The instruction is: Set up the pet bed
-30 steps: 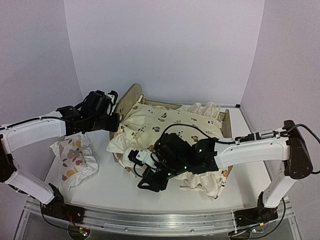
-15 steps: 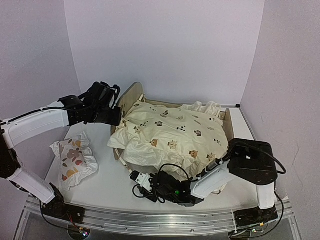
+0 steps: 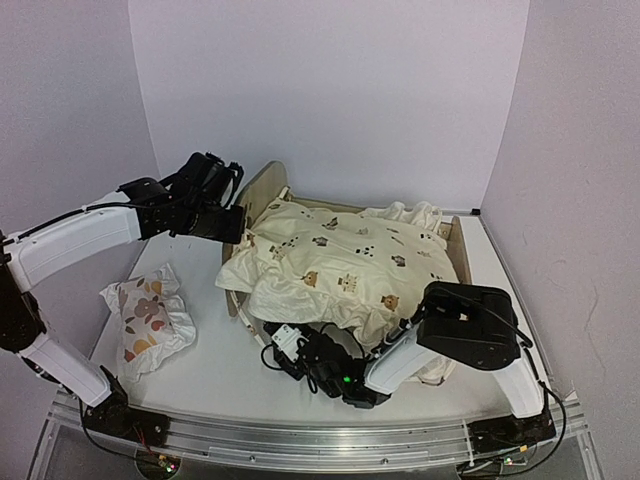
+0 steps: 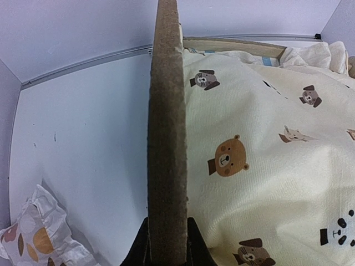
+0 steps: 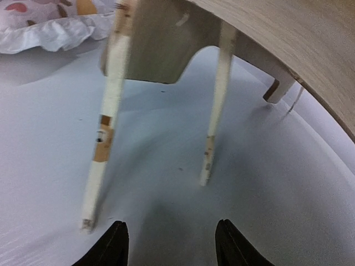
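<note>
Your left jaws clamp the arched headboard of the light-wood pet bed, which lies left-to-right on the white desk. Your right jaws gape empty, low at its near side, with cream fabric ties hanging just ahead.

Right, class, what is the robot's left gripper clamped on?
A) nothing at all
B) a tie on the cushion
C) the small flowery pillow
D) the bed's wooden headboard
D: the left wrist view shows the edge of the headboard pinched in the left gripper.
</note>
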Robot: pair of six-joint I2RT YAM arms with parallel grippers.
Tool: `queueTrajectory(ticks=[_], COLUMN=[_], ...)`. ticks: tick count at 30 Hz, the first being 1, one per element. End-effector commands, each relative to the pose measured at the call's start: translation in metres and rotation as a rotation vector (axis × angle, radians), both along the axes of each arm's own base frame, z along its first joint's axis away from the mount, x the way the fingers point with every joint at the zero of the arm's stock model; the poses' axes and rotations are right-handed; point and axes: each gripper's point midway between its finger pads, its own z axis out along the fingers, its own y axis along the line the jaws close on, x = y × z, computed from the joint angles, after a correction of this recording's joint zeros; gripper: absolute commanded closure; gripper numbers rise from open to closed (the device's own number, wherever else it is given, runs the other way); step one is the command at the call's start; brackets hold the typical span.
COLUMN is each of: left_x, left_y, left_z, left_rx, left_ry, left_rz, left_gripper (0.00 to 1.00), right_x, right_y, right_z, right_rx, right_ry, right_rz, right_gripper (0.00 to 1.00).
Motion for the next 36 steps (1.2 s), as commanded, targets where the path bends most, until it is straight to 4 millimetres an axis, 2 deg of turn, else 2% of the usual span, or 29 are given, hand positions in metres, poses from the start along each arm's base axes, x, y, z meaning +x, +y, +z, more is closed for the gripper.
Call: queueTrajectory(ticks=[1,6,12,19,29,36], left_x=[0.008,0.008,0.009,0.009,0.016,0.017], left_y=[-0.014,-0.015,-0.019,-0.018,-0.023,-0.024], left_z=[0.088,0.090,0.096,0.098,0.106,0.116], left_rx=[-0.126,-0.127,-0.131,-0.131,-0.120,-0.131], left_ry=[-0.197,-0.202,-0.206,-0.208,-0.214,-0.225], left_rz=[-0.044,-0.048,-0.062,-0.062,-0.058,-0.054], left_gripper=[1.00,1.00,1.00,1.00,1.00,1.00], right_x=[0.027,0.039,0.040,0.050,0.034,0.047], right_y=[-0.008,-0.005,0.010,0.018,0.043,0.042], right_z=[0.003,-0.005,-0.013,-0.017,-0.016,-0.018], right_rx=[0.107,0.117,0.140,0.185,0.173,0.162], right_ry=[0.044,0.085,0.126,0.167,0.196,0.143], right_rz=[-0.070,-0.070,-0.020,-0.020,0.142,0.082], right_gripper=[0.45,0.46,0.46,0.46,0.48,0.45])
